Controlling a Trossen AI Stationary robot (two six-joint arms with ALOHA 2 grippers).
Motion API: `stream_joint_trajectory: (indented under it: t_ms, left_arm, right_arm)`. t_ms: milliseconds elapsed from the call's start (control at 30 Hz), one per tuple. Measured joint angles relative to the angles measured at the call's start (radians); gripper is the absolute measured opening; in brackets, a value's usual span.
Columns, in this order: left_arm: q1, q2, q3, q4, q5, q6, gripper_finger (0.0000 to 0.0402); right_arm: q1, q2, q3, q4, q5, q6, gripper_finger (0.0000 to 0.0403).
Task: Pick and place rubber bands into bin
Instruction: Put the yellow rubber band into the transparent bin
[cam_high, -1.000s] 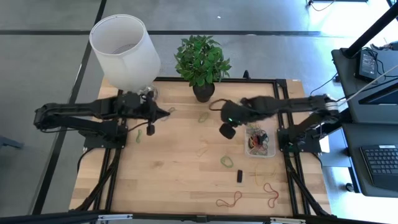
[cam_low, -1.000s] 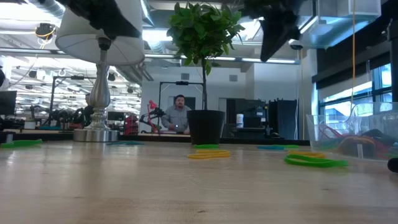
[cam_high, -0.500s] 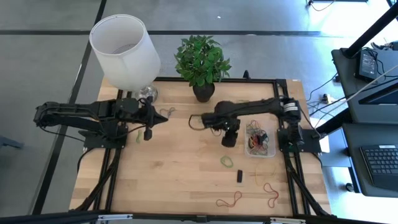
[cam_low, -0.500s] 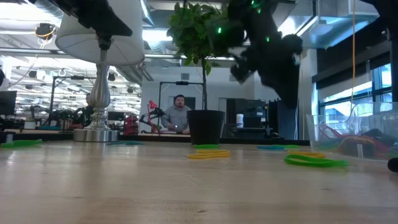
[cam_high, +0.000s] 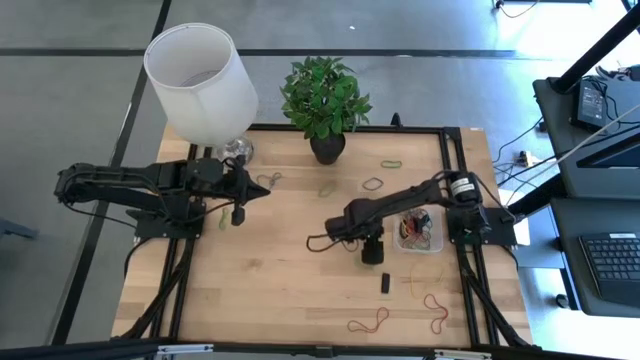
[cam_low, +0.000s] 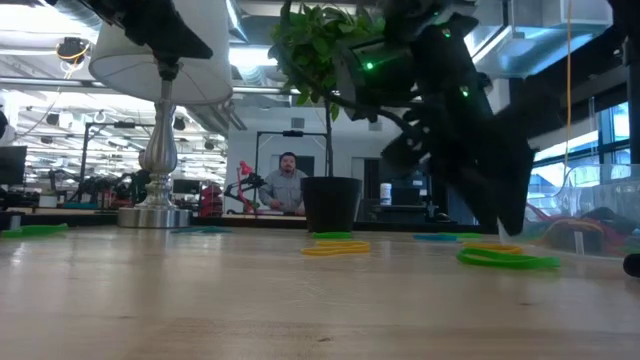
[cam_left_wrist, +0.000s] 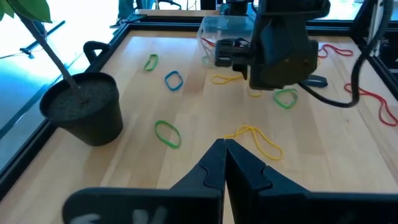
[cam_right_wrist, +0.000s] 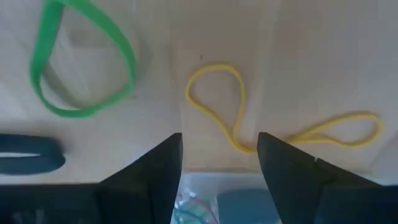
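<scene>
The right gripper (cam_high: 371, 250) points down over the middle of the counter (cam_high: 280, 290), its two dark fingers (cam_right_wrist: 146, 180) spread apart, nothing between them. Seen from its wrist, a yellow rubber band (cam_right_wrist: 249, 134) twisted into a figure-eight lies on the wood in the gap between the fingers, and a green rubber band (cam_right_wrist: 81, 59) lies just beside it. In the low view the same arm fills the right of the scene, coming down toward a green loop (cam_low: 505, 260) and a yellow one (cam_low: 335, 247) on the wood.

Just beside that gripper, toward the right edge of the counter, sits the bin (cam_high: 416, 228), a clear tray with several coloured bands already inside. More bands are scattered about: red loops (cam_high: 368, 321) near the front edge, a blue band (cam_left_wrist: 173, 79) and further green ones (cam_left_wrist: 166, 132) near the plant pot (cam_left_wrist: 84, 112). A small black block (cam_high: 385, 283) lies in front of the right gripper.

The left gripper (cam_high: 262, 188) hangs above the left part of the counter near the lamp (cam_high: 200, 80), its fingers pressed together on nothing, well apart from the bin
</scene>
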Motion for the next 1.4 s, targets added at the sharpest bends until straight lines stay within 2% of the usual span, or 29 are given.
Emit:
stream_joint_trajectory:
  t_ms: [167, 300, 433, 567, 733, 867, 1100, 1200, 1400]
  left_arm:
    - [0.000, 0.000, 0.000, 0.000, 0.000, 0.000, 0.0002]
    - [0.000, 0.000, 0.000, 0.000, 0.000, 0.000, 0.0003]
    - [0.000, 0.000, 0.000, 0.002, 0.001, -0.009, 0.0002]
    - [0.000, 0.000, 0.000, 0.004, 0.001, -0.026, 0.0003]
    - [0.000, 0.000, 0.000, 0.003, 0.001, -0.025, 0.0002]
    - [0.000, 0.000, 0.001, 0.001, 0.002, 0.052, 0.0003]
    - [0.000, 0.000, 0.001, 0.004, 0.001, 0.096, 0.0003]
    - [0.000, 0.000, 0.001, 0.000, 0.001, 0.081, 0.0002]
    - [0.000, 0.000, 0.001, -0.001, 0.001, 0.063, 0.0003]
  right_arm:
    - [0.011, 0.000, -0.071, 0.080, 0.015, 0.031, 0.0182]
    - [0.010, -0.009, -0.126, 0.130, 0.010, 0.068, 0.0143]
    - [0.010, -0.010, -0.145, 0.152, 0.012, 0.082, 0.0080]
    - [0.008, -0.010, -0.105, 0.129, 0.020, 0.075, 0.0012]
    - [-0.021, -0.015, 0.014, 0.136, 0.040, 0.055, 0.0009]
    - [-0.046, -0.013, 0.141, 0.109, 0.042, 0.050, 0.0004]
    - [-0.063, -0.032, 0.334, -0.056, 0.126, 0.005, 0.0002]
    - [-0.071, -0.091, 0.340, -0.077, 0.139, 0.002, 0.0002]
    - [-0.090, -0.288, 0.267, -0.088, 0.153, 0.074, 0.0002]
